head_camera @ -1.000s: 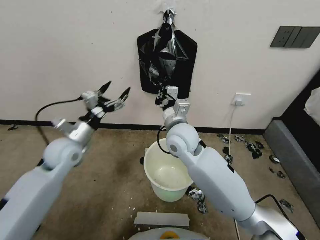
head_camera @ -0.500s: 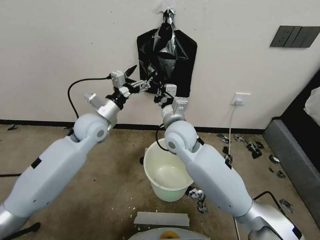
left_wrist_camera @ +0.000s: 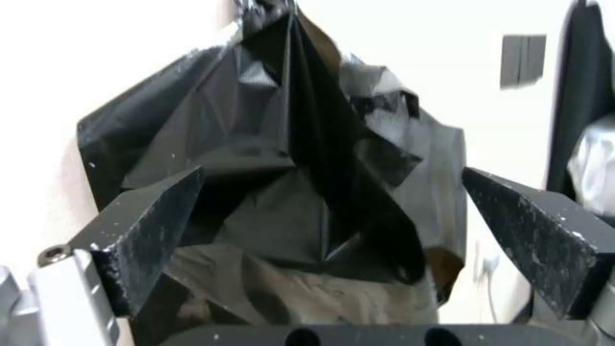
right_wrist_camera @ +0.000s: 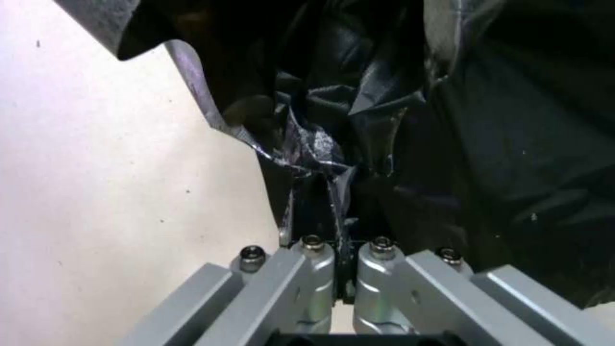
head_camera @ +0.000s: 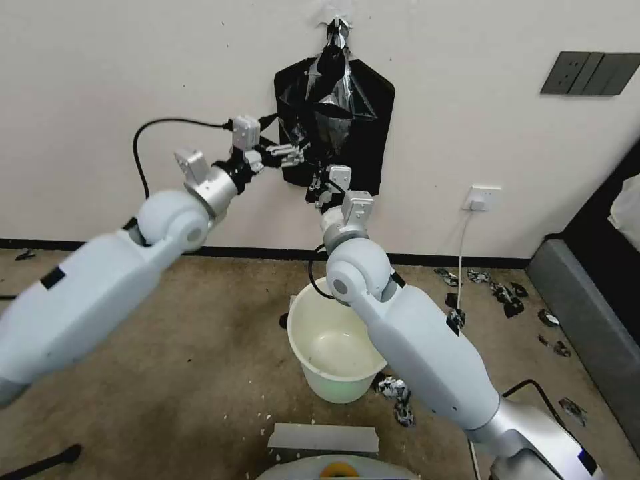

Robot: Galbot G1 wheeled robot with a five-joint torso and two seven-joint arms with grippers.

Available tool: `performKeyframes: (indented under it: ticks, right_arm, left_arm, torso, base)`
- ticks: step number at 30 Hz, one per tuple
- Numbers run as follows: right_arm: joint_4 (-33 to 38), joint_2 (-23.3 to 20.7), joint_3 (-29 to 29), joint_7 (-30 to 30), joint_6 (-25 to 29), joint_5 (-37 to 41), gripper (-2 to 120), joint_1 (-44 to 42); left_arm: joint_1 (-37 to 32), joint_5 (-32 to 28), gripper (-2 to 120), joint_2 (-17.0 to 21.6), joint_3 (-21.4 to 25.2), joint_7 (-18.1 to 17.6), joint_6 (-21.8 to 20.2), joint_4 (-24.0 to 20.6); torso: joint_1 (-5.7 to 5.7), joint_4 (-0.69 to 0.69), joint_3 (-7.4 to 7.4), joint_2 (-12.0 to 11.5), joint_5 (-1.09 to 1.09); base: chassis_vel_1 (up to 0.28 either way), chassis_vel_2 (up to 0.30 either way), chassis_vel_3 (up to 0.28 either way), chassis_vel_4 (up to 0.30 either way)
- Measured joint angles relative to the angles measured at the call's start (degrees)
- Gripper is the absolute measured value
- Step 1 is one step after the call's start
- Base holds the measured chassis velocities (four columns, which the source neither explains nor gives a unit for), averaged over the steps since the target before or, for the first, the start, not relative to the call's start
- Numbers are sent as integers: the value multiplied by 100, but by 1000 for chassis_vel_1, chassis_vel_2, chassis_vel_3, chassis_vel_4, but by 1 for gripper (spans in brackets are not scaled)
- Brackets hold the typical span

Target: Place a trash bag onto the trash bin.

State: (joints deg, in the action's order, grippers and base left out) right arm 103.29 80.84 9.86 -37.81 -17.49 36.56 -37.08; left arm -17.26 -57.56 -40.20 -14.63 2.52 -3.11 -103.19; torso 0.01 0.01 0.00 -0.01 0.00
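My arms (head_camera: pixel 427 347) are pale grey-white with round joints, silver wrists, black cables (head_camera: pixel 143 143) and black, speckled fingers (left_wrist_camera: pixel 153 226).

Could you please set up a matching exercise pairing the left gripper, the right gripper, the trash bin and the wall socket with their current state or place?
Things:
1. left gripper
2. right gripper
3. trash bin
4. wall socket

States or places:
A. on the floor, nothing inside, no bag on it
B. jaws shut on the trash bag hanging on the wall
C. on the wall, with a white cable plugged in
D. jaws open, beside the hanging trash bag

Pairs: 1-D, 2-B, 3-A, 4-C
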Motion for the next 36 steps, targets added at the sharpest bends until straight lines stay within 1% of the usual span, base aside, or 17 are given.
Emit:
performKeyframes:
  ticks: [2,3,6,7,9,12,15,16,19,20,23,24,27,28,31,32,36]
  right_arm:
    - [0,0,-5,0,2,-1,0,-4]
    - [0,0,-5,0,2,-1,0,-4]
    - [7,-1,-10,0,4,-2,0,-16]
    - [7,-1,-10,0,4,-2,0,-16]
    - [9,-6,-11,0,6,-4,0,-18]
    - [8,-6,-11,4,9,-5,0,-17]
    - [-7,2,-4,13,12,-8,0,-4]
    - [-7,2,-4,13,12,-8,0,-4]
    - [-9,18,-3,14,14,-12,0,7]
    - [-9,18,-3,14,14,-12,0,7]
    - [4,0,-4,15,16,-14,0,-22]
    - [4,0,-4,15,16,-14,0,-22]
    - [48,-22,-44,16,17,-15,0,-56]
    - [48,-22,-44,16,17,-15,0,-56]
    - [84,-57,-71,16,17,-16,0,-68]
    - [84,-57,-71,16,17,-16,0,-68]
    - [102,-75,-98,23,19,-16,0,-55]
  left_arm:
    - [143,5,100,63,-101,-4,-210,21]
    - [143,5,100,63,-101,-4,-210,21]
    - [272,54,100,242,-206,39,-513,48]
    - [272,54,100,242,-206,39,-513,48]
    - [355,88,100,379,-286,107,-627,82]
    - [447,90,100,420,-394,118,-651,143]
    - [669,22,100,424,-642,119,-649,212]
    - [669,22,100,424,-642,119,-649,212]
    - [1034,-60,100,412,-1018,122,-641,238]
    - [1034,-60,100,412,-1018,122,-641,238]
    - [1494,-119,100,379,-1407,123,-636,305]
    - [1494,-119,100,379,-1407,123,-636,305]
    - [1785,-136,99,391,-1643,126,-657,350]
    - [1785,-136,99,391,-1643,126,-657,350]
    - [1970,-139,87,417,-1761,163,-748,402]
    - [1970,-139,87,417,-1761,163,-748,402]
    - [2108,-158,66,484,-1890,303,-813,434]
  torso:
    - [0,0,0,0,-1]
    - [0,0,0,0,-1]
    - [0,0,0,0,0]
    - [0,0,0,0,0]
    - [0,-2,0,0,0]
    - [-1,-2,0,0,1]
    - [-1,0,0,0,0]
    - [-1,0,0,0,0]
    - [-1,-1,0,0,0]
    - [-1,-1,0,0,0]
    - [0,0,0,0,0]
    - [0,0,0,0,0]
    - [-1,0,0,0,0]
    - [-1,0,0,0,0]
    - [0,0,0,0,0]
    - [0,0,0,0,0]
    - [-1,-1,0,1,0]
  base:
    - [0,0,0,0]
    - [0,0,0,0]
    - [0,0,0,0]
    - [0,0,0,0]
    - [0,0,0,0]
    - [0,0,0,0]
    - [0,0,0,0]
    - [0,0,0,0]
    - [0,0,0,0]
    - [0,0,0,0]
    - [0,0,0,0]
    - [0,0,0,0]
    - [0,0,0,0]
    - [0,0,0,0]
    - [0,0,0,0]
    - [0,0,0,0]
    - [0,0,0,0]
